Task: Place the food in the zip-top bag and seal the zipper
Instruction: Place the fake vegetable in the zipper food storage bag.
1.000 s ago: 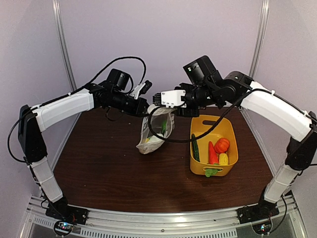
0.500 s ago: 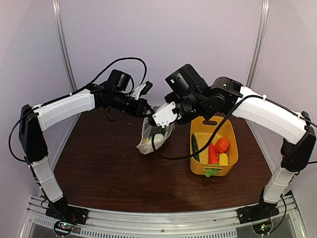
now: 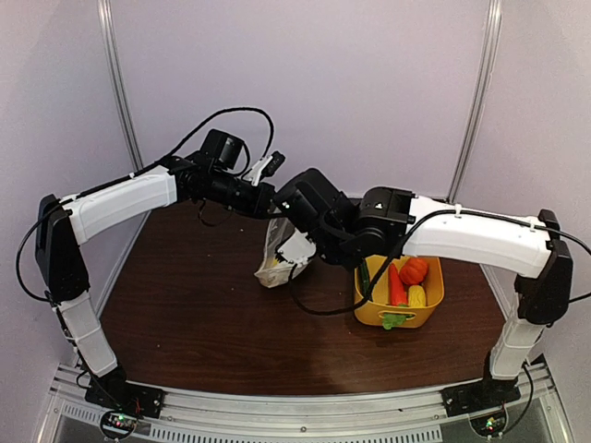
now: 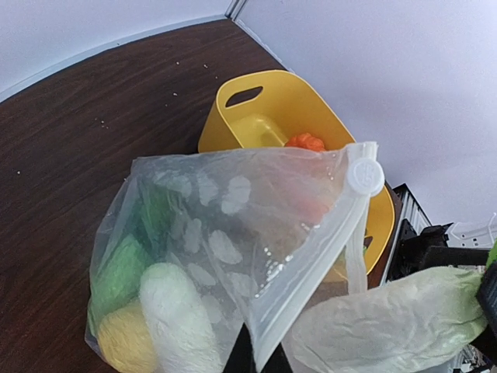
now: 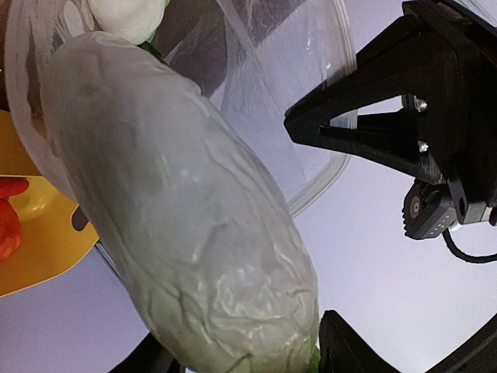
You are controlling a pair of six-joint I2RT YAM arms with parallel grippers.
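Observation:
The zip-top bag [image 3: 274,260] hangs by its mouth edge from my left gripper [image 3: 269,198], which is shut on it. In the left wrist view the bag [image 4: 225,233] holds green [image 4: 116,272], white [image 4: 175,311] and yellow food [image 4: 124,346]. The zipper [image 4: 311,272] runs up to a white slider [image 4: 365,177]. My left gripper [image 4: 256,364] pinches the strip. My right gripper [image 3: 294,251] pushes a long white-green cabbage piece [image 5: 178,210] at the bag's mouth [image 5: 311,116]. The cabbage [image 4: 388,322] sits between the right gripper's [image 5: 248,350] fingers.
The yellow basket [image 3: 427,314] stands right of the bag, holding orange [image 3: 414,269], red [image 3: 396,286], yellow [image 3: 416,296] and green pieces [image 3: 366,277]. The same basket [image 4: 272,109] shows behind the bag. The black left gripper [image 5: 411,116] is close to the right wrist. Walls enclose the table.
My right gripper has turned, keeping the cabbage at the bag's mouth. The left arm and the bag stay where they were.

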